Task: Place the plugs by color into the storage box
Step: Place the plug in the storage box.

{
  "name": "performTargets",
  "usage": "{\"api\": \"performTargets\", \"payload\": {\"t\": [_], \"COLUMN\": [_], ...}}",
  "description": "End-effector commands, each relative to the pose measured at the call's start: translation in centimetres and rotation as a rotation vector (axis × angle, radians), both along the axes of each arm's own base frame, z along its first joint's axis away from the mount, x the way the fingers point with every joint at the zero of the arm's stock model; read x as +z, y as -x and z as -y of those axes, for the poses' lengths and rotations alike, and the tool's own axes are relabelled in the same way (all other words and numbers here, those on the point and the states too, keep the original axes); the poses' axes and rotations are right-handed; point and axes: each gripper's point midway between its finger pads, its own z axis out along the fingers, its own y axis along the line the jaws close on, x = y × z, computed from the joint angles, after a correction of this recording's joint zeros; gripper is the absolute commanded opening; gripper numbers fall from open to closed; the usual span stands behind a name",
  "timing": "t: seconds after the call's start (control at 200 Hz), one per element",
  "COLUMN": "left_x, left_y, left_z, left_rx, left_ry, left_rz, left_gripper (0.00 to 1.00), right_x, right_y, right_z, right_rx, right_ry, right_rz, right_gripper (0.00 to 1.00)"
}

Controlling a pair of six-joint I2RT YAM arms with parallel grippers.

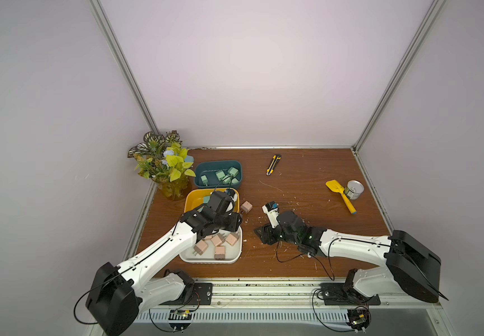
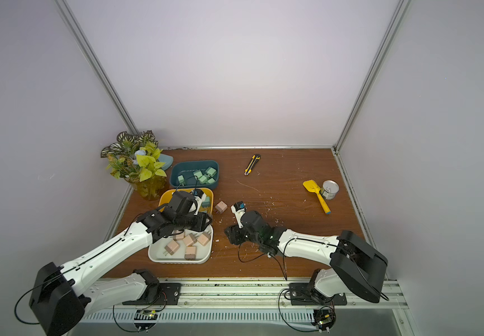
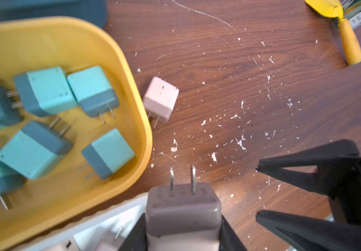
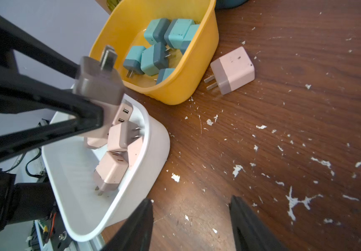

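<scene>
A pale pink plug is hanging in the left tool. The jaws are clamping its sides, and its two prongs are pointing away from the tool. It is hovering over the far right corner of the white tray, where several other pink plugs are lying. Judging by colour, that is probably where this one is going.

Just beyond the white tray, the yellow tray is holding the teal-blue plugs. Farther still, the dark teal tray is holding the mint green plugs. So each colour is getting its own tray.

One more pink plug is lying loose on the counter, on its side just right of the yellow tray. It looks like the last one waiting to be sorted.

The right tool is hovering low over bare counter, right of the white tray and nearer than the loose plug. Its jaws are standing partly apart with nothing between them.

The two tools are working close together, so the right one may be crowding the left if it reaches for the loose plug.

White flecks are littering the wood. Well clear of the work, a leafy plant is sitting in the far left corner, a utility knife is lying toward the far edge, and a yellow scoop is resting against a tin can at the far right.
</scene>
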Motion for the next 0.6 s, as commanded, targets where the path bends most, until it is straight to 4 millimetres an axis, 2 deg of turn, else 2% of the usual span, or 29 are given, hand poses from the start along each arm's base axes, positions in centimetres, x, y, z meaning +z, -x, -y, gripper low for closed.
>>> {"api": "performTargets", "payload": {"t": [0.0, 0.22, 0.295, 0.39, 0.595], "left_x": [-0.1, 0.4, -0.2, -1.0, -1.6], "left_y": [-0.3, -0.3, -0.3, 0.3, 0.9], "left_z": [-2.1, -4.4, -6.1, -8.5, -10.5], "left_rx": [0.131, 0.261, 0.363, 0.464, 0.565], "left_ry": [0.068, 0.118, 0.074, -0.014, -0.032], "left_rz": [-0.014, 0.020, 0.006, -0.034, -0.064], "left_gripper": [0.29, 0.16, 0.00, 0.00, 0.00], "right_x": [3.0, 2.6, 2.3, 2.4, 4.4], "right_y": [-0.5, -1.0, -1.2, -1.3, 0.0], "right_z": [-1.6, -0.6, -0.1, -0.1, -2.3], "right_rx": [0.029, -0.001, -0.017, -0.018, 0.106], "right_ry": [-0.061, -0.009, 0.013, 0.021, -0.082], "right_rz": [0.061, 0.086, 0.093, 0.096, 0.118], "right_gripper": [0.61, 0.61, 0.61, 0.61, 0.61]}}
